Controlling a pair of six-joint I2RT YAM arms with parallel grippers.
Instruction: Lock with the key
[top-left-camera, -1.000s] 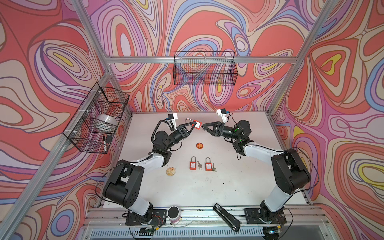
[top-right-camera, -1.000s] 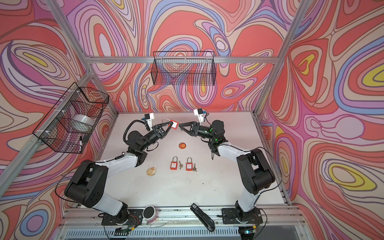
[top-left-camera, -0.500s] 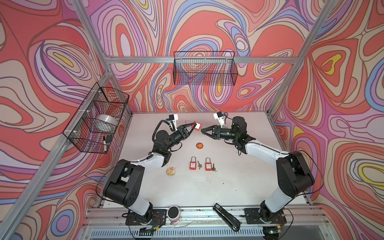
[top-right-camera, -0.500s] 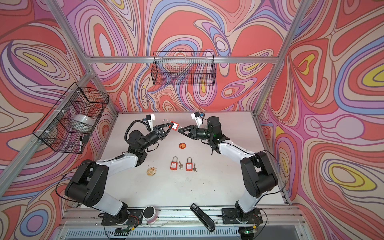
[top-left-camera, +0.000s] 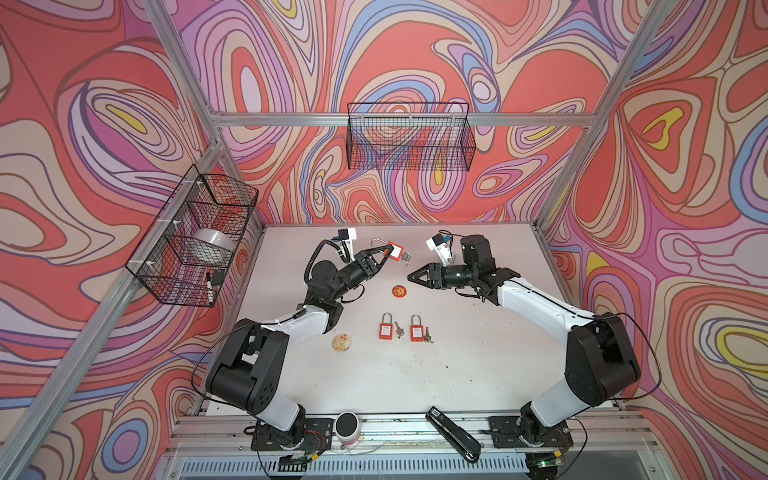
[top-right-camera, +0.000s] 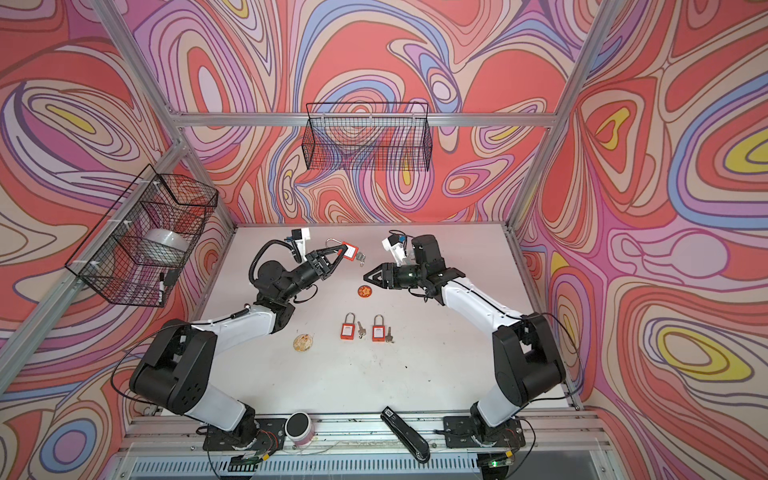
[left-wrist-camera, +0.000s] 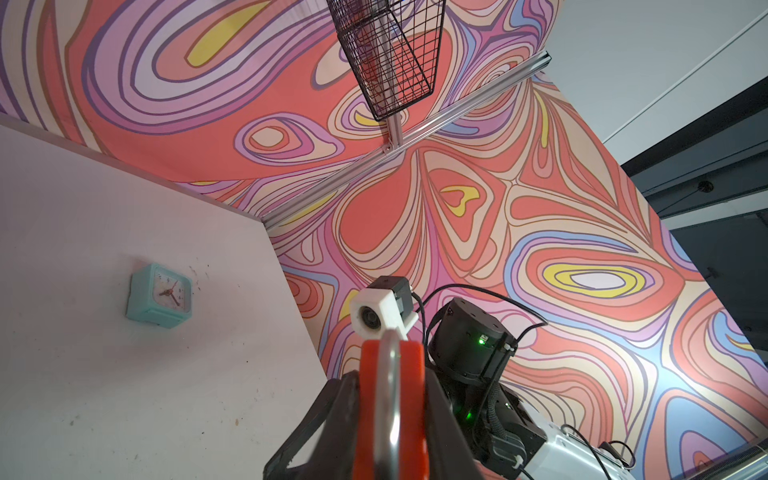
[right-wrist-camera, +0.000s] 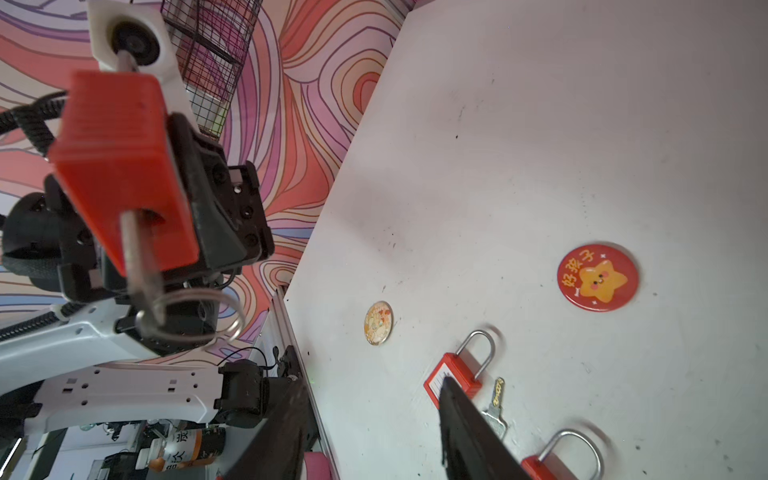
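Red padlock in your left gripper, clear of the table

In both top views your left gripper (top-left-camera: 388, 252) clamps the red padlock (top-left-camera: 396, 251) above the far part of the table (top-left-camera: 457, 374), and the side wire basket (top-left-camera: 166, 249) holds a white roll (top-left-camera: 212, 248) and a marker (top-left-camera: 210, 285). The left wrist view shows fingers (left-wrist-camera: 332, 411) pressing both flanks. In the right wrist view, a ringed key (right-wrist-camera: 139, 257) juts from the padlock's base, and your right gripper (right-wrist-camera: 372, 382) stands apart, empty.
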